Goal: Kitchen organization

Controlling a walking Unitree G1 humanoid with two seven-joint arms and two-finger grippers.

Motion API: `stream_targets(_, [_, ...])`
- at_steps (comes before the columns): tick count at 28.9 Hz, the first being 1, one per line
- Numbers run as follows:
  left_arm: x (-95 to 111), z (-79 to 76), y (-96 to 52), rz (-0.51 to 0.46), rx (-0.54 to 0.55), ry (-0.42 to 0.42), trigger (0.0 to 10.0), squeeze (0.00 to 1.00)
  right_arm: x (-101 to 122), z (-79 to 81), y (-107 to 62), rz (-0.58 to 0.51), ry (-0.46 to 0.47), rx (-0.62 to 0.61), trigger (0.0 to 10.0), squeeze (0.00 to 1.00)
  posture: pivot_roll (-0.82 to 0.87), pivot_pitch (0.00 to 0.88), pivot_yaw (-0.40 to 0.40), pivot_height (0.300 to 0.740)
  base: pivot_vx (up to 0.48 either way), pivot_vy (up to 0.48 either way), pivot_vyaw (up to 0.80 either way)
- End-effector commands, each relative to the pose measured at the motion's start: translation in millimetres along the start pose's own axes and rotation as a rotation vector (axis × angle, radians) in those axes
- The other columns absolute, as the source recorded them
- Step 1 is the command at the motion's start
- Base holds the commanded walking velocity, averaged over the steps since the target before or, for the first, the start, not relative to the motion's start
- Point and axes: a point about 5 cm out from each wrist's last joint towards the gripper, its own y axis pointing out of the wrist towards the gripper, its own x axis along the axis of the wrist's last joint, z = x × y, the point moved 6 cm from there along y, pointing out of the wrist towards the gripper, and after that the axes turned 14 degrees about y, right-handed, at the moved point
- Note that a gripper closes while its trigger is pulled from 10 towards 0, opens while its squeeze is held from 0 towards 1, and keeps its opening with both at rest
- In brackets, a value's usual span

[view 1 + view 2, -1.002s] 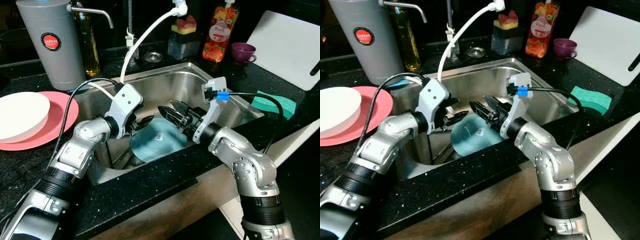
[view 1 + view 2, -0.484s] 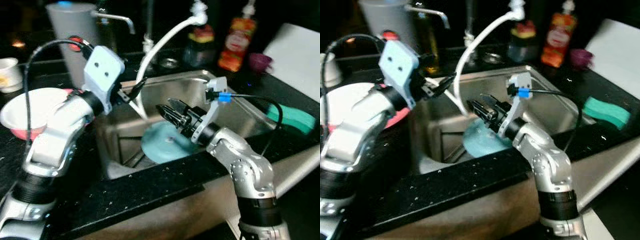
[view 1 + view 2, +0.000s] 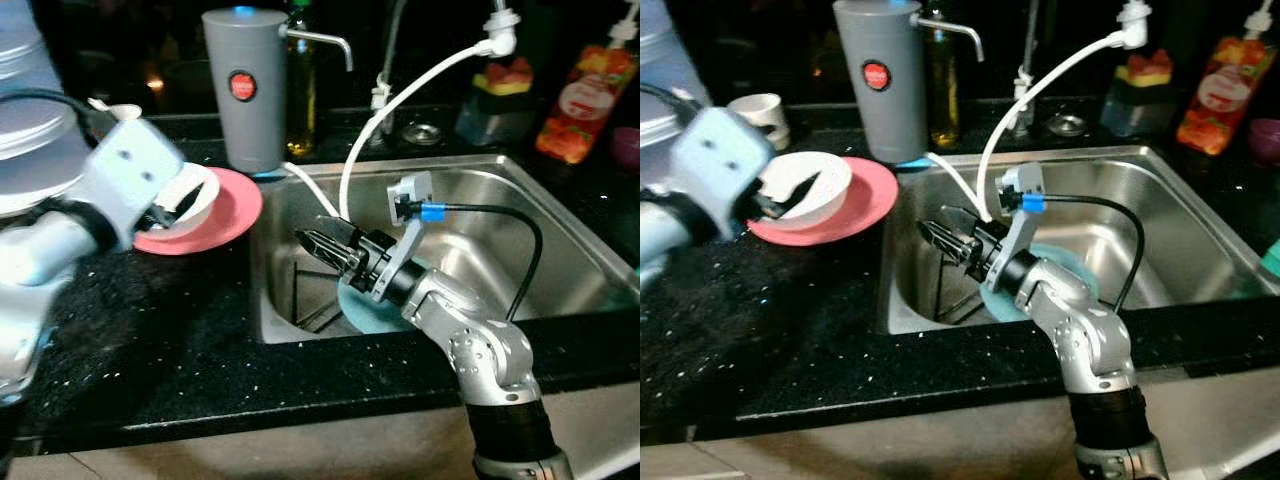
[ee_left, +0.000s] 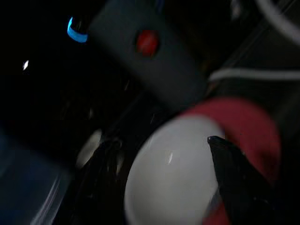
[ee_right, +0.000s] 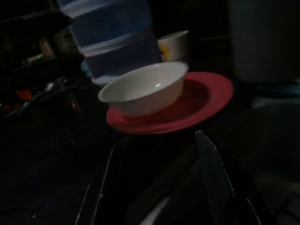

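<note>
Counter (image 3: 150,330), white bowl (image 3: 805,188) at left gripper (image 3: 790,196)

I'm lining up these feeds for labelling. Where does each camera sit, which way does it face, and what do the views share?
Head eyes: look down at the sink; both silver arms show, the right hand over the basin.
Left wrist: looks along the left hand onto the white bowl, open fingers framing it.
Right wrist: looks along the right hand, across the counter.
Shared: white bowl on the pink plate.
</note>
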Motion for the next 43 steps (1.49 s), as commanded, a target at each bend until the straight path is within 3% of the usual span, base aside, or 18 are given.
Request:
stream_targets(1, [-0.6,1.8,-2.9,0.013,-0.007,0.028,10.0,0.0,-10.1,-1.1,1.9,0.024,0.004,-0.006,10.0,0.0,0.17,0.0,-0.022,0.74,0.0,0.0,0.79])
stream_targets(4, [-12.1,-11.6,-9.8,0.057,-0.036,0.013,10.0,0.0,-16.1,-0.7,2.0,0.008,0.012,-0.028,10.0,0.0,0.17,0.0,-0.013,0.74,0.0,0.0,0.78])
stream_targets(8, [-24.3,-16.6,-12.9,0.091,-0.046,0.022,10.0,0.0,-12.9,-3.1,0.8,-0.016,0.016,-0.048,10.0,0.0,0.17,0.0,-0.013,0.74,0.0,0.0,0.32])
stream_targets(11, [-22.6,-19.0,-12.9,0.053,-0.05,-0.036,10.0,0.0,-11.4,-3.8,-1.3,-0.031,0.02,-0.054,10.0,0.0,0.16,0.0,-0.011,0.74,0.0,0.0,0.0])
stream_targets(17, [-14.8,-8.1,-5.5,-0.038,-0.079,-0.011,10.0,0.0,-13.3,3.4,-3.9,-0.027,0.011,-0.035,10.0,0.0,0.15,0.0,-0.009,0.74,0.0,0.0,0.0])
stream_targets(21, [-13.9,-12.4,-0.7,-0.08,-0.158,-0.014,10.0,0.0,-12.1,6.3,-5.9,-0.031,0.01,-0.028,10.0,0.0,0.13,0.0,-0.004,0.74,0.0,0.0,0.0])
stream_targets(26, [-22.8,-26.3,0.1,-0.073,-0.3,0.028,10.0,0.0,-9.9,8.6,-10.0,-0.04,0.019,-0.027,10.0,0.0,0.11,0.0,0.002,0.74,0.0,0.0,0.0])
stream_targets(29, [-44.8,-30.1,1.0,-0.005,-0.398,0.104,10.0,0.0,-8.4,10.3,-14.6,-0.045,0.032,-0.029,10.0,0.0,0.1,0.0,0.002,0.74,0.0,0.0,0.0])
stream_targets(36, [-46.2,-16.3,16.5,-0.031,-0.391,0.176,10.0,0.0,-9.3,14.7,-18.8,-0.034,0.05,-0.02,10.0,0.0,0.07,0.0,0.009,0.74,0.0,0.0,0.0])
stream_targets(41, [-43.7,-19.8,21.2,-0.056,-0.427,0.171,10.0,0.0,-9.2,17.0,-20.4,-0.031,0.05,-0.021,10.0,0.0,0.06,0.0,0.013,0.74,0.0,0.0,0.0])
stream_targets(42, [-46.0,-23.5,21.9,-0.052,-0.452,0.175,5.8,0.0,-9.0,17.4,-21.0,-0.03,0.05,-0.023,10.0,0.0,0.06,0.0,0.016,0.74,0.0,0.0,0.0])
stream_targets(43, [-46.0,-23.5,21.9,-0.052,-0.452,0.175,5.8,0.0,-9.0,17.4,-21.0,-0.03,0.05,-0.023,10.0,0.0,0.06,0.0,0.016,0.74,0.0,0.0,0.0])
